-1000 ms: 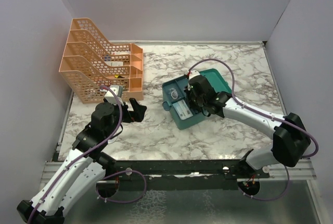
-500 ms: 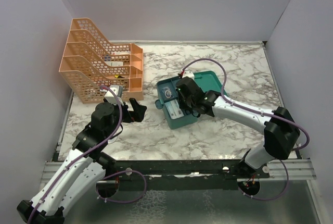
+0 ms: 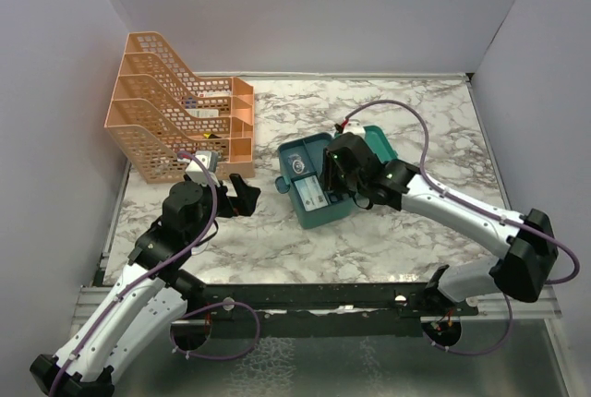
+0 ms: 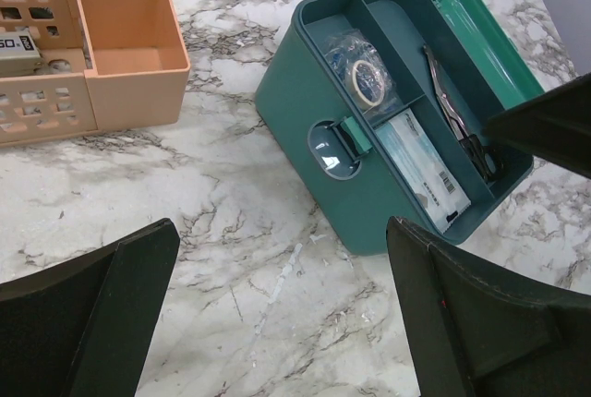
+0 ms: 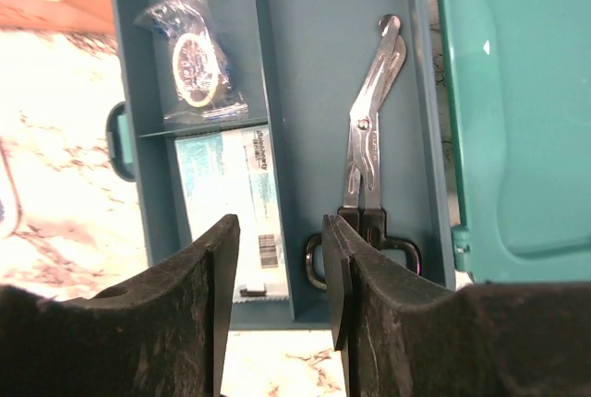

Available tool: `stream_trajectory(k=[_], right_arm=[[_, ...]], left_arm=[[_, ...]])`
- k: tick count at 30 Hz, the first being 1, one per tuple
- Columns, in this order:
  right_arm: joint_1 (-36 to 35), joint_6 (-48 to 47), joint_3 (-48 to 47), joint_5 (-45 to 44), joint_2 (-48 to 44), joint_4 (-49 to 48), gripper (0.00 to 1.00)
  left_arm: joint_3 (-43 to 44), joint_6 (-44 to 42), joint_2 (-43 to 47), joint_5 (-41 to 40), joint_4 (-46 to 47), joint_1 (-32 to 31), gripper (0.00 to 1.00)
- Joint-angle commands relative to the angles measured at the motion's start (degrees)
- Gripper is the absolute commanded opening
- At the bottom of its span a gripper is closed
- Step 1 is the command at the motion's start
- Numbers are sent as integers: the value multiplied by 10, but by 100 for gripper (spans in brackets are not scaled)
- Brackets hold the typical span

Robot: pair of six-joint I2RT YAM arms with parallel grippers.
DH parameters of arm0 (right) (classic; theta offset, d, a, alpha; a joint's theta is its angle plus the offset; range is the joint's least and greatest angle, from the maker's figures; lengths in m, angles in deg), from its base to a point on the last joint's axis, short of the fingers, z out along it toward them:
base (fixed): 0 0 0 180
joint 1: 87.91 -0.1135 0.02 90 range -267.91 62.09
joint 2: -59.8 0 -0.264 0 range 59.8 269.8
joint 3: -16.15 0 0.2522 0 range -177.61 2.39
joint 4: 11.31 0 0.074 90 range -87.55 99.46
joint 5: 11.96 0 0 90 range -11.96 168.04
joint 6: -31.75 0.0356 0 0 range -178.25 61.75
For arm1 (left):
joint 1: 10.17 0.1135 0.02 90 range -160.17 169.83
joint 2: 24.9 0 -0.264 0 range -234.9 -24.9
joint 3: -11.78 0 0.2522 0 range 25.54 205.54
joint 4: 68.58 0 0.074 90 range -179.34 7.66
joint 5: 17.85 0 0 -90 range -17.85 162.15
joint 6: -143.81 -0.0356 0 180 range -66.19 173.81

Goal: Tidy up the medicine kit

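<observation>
Medicine kit (image 3: pixel 319 215) sits on marble table (image 3: pixel 425 115), lid (image 5: pixel 517 92) swung open, right below R gripper (image 5: pixel 277 240). R jaws part-spread, nothing betw. them. Scissors (image 5: pixel 367 138) lie in long compartment just ahead of tips. Bagged tape roll (image 5: pixel 196 65) & flat packet (image 5: pixel 231 198) ahead-left. L gripper (image 4: pixel 277 305) spread wide, empty, kit ahead-right of it w/ a gap, orange rack (image 4: pixel 129 55) ahead-left.

An orange mesh file rack (image 3: pixel 171 125) with stepped tiers stands at the far left of a white-and-grey marble tabletop (image 3: pixel 434 115), a small labelled box (image 4: pixel 18 46) inside it.
</observation>
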Motion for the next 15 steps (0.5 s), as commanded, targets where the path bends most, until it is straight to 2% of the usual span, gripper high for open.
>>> stream_trajectory(k=[1, 7, 12, 15], right_arm=[[-5, 50, -3, -53, -62, 11, 42], [24, 93, 25, -123, -136, 1, 48], [99, 96, 32, -101, -149, 8, 57], [168, 77, 49, -34, -150, -13, 63]], left_arm=[[12, 1, 2, -9, 5, 2, 99], [23, -9, -6, -34, -9, 2, 99], [24, -16, -6, -33, -6, 2, 99], [22, -21, -4, -17, 0, 2, 99]])
